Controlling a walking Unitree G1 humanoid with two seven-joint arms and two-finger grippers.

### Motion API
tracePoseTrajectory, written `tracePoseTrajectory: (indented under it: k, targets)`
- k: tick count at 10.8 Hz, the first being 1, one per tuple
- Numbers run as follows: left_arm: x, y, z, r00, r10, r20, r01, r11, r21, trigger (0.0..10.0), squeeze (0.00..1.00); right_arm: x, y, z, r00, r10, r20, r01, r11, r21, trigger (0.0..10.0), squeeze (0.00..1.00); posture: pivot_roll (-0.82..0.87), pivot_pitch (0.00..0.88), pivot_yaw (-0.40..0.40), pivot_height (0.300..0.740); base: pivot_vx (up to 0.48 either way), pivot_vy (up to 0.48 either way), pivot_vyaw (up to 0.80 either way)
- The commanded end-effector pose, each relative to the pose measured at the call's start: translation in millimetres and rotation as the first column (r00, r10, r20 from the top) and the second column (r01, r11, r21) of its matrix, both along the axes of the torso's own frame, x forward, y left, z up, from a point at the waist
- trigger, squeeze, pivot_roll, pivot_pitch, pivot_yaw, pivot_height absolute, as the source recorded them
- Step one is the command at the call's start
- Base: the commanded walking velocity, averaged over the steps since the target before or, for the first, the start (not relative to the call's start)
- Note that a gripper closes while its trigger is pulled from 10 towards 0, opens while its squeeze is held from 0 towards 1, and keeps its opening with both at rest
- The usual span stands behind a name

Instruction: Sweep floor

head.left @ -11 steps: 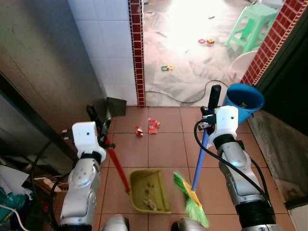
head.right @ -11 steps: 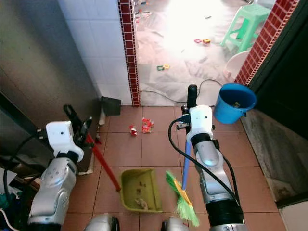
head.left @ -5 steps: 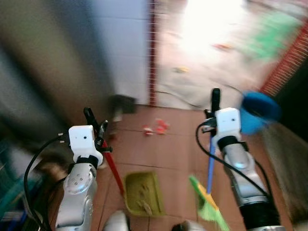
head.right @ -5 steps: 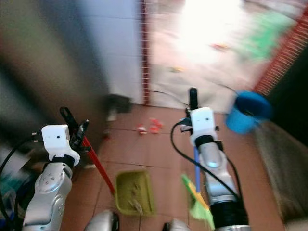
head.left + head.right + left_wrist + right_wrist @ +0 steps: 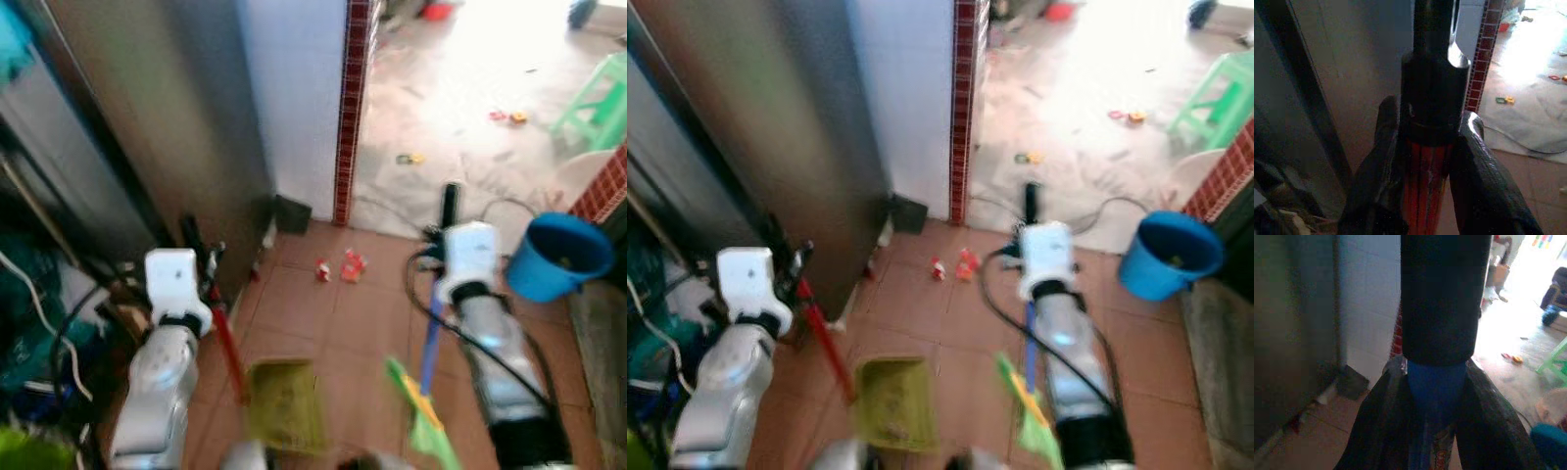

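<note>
Left eye view: lower centre, the dustpan [image 5: 284,416] sits on the tiles, its red handle clamped in the left gripper [image 5: 1427,147] at lower left. The right gripper [image 5: 1437,382] is clamped on the broom [image 5: 423,392], bristles down at lower right. The whole frame has swung since a second ago, so the robot has turned. The red scraps [image 5: 341,266] now lie mid-frame, ahead, likely the next target.

- No readable text, brand or number anywhere — the head views are blurred.
- Broom handle [image 5: 1436,396] carries a printed label — too smeared to read.
</note>
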State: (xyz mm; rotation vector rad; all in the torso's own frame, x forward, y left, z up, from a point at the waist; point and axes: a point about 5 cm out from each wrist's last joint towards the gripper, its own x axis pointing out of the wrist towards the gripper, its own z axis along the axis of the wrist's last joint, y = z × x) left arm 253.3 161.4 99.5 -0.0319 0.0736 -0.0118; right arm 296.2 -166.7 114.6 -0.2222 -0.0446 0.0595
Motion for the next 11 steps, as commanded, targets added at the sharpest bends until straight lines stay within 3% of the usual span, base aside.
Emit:
tracePoseTrajectory:
  k: [1, 4, 5, 8, 11]
  targets:
    - [3.8, -2.4, 15.8, 0.998, -0.013, 0.064, 0.013, 1.0, 0.0, 10.0, 0.0, 2.4, -3.4, 11.5, 0.999, -0.019, 0.046, 0.018, 1.0, 0.005, 10.0, 0.0, -0.03, 0.023, 0.046, 0.74, 0.0, -0.319, 0.0]
    - [6.9, 1.7, 22.4, 0.995, 0.025, 0.092, -0.022, 0.999, -0.03, 10.0, 0.0, 0.7, -8.5, 10.1, 0.999, -0.047, 0.025, 0.047, 0.999, 0.017, 10.0, 0.0, -0.03, 0.048, 0.039, 0.74, 0.0, 0.0, 0.0]
    - [8.3, 2.8, 22.8, 0.996, 0.026, 0.084, -0.023, 0.999, -0.047, 10.0, 0.0, 0.7, -9.1, 10.0, 0.999, -0.049, 0.021, 0.049, 0.999, 0.021, 10.0, 0.0, -0.03, 0.051, 0.039, 0.74, 0.0, 0.0, -0.8]
    - [10.2, 4.1, 28.8, 0.994, 0.006, 0.112, -0.003, 1.0, -0.027, 10.0, 0.0, 1.2, -9.1, 13.4, 0.999, -0.045, 0.029, 0.045, 0.999, 0.012, 10.0, 0.0, -0.03, 0.072, 0.031, 0.74, 0.0, 0.413, -0.8]
    - [10.3, -0.7, 34.4, 0.991, -0.005, 0.131, 0.014, 0.998, -0.065, 10.0, 0.0, 2.6, -7.4, 15.6, 0.999, -0.032, 0.036, 0.032, 0.999, 0.011, 10.0, 0.0, -0.03, 0.08, 0.03, 0.74, 0.306, 0.366, 0.0]
